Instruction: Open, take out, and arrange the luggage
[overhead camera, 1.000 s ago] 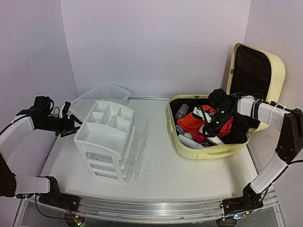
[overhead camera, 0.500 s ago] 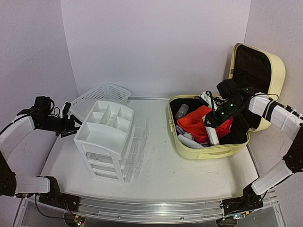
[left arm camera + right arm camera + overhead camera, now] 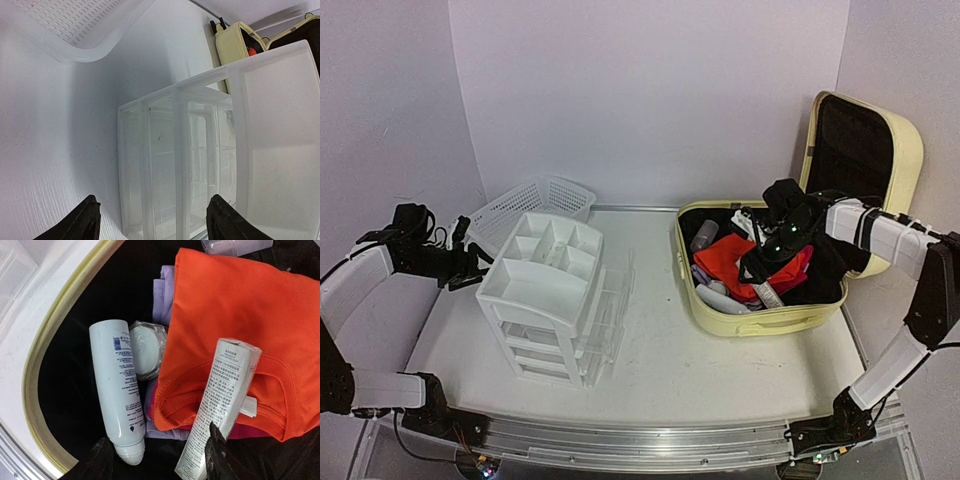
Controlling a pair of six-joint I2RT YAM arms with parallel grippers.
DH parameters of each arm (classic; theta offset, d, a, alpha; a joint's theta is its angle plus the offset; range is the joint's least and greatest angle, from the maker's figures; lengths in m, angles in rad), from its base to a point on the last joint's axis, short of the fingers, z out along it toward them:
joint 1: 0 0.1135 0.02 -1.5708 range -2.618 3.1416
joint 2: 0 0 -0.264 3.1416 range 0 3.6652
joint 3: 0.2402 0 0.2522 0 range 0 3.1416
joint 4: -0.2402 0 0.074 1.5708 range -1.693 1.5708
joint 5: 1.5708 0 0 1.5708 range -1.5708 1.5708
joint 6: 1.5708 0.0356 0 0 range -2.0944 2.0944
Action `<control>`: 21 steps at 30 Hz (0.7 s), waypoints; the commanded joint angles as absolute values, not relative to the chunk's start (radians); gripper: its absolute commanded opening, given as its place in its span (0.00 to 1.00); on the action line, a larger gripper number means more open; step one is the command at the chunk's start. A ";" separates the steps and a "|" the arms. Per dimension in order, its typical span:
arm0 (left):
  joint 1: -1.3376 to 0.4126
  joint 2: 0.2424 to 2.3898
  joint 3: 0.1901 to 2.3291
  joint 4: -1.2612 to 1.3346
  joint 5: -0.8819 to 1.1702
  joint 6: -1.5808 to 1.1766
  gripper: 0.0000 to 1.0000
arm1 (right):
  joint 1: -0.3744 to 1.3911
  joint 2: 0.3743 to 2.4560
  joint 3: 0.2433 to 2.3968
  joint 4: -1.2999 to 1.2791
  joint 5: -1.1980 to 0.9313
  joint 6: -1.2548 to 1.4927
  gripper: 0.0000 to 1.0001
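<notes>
Above the table, the right arm dipped into the luggage.

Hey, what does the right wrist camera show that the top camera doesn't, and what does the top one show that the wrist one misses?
Only the right wrist view: the white bottle's barcode and fine print on a white box. Only the top view: the luggage as a whole with its lid raised, the drawer organizer and the mesh basket. Both: the luggage's yellow rim, the orange garment and the white bottle.
</notes>
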State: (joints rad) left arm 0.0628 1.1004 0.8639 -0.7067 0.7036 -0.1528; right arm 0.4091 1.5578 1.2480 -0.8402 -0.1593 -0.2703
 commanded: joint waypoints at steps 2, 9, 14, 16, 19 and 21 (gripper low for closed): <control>0.068 1.100 0.872 -0.683 0.719 -0.130 0.73 | 0.411 1.604 1.264 -0.799 0.024 -0.197 0.68; 0.068 1.101 0.874 -0.683 0.722 -0.130 0.73 | 0.394 1.714 1.314 -0.740 0.079 -0.161 0.70; 0.068 1.095 0.872 -0.683 0.722 -0.130 0.73 | 0.389 1.797 1.351 -0.694 0.165 -0.152 0.62; 0.068 1.093 0.872 -0.682 0.721 -0.128 0.73 | 0.387 1.816 1.361 -0.675 0.189 -0.139 0.59; 0.068 1.094 0.874 -0.683 0.723 -0.128 0.73 | 0.387 1.844 1.374 -0.664 0.185 -0.130 0.56; 0.067 1.095 0.873 -0.683 0.724 -0.128 0.73 | 0.387 1.868 1.383 -0.666 0.189 -0.125 0.54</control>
State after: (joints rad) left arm 0.0628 1.1007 0.8639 -0.7067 0.7048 -0.1524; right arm 0.3912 1.8431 1.3266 -0.7155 0.1486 -0.1528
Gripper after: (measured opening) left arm 0.734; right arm 0.556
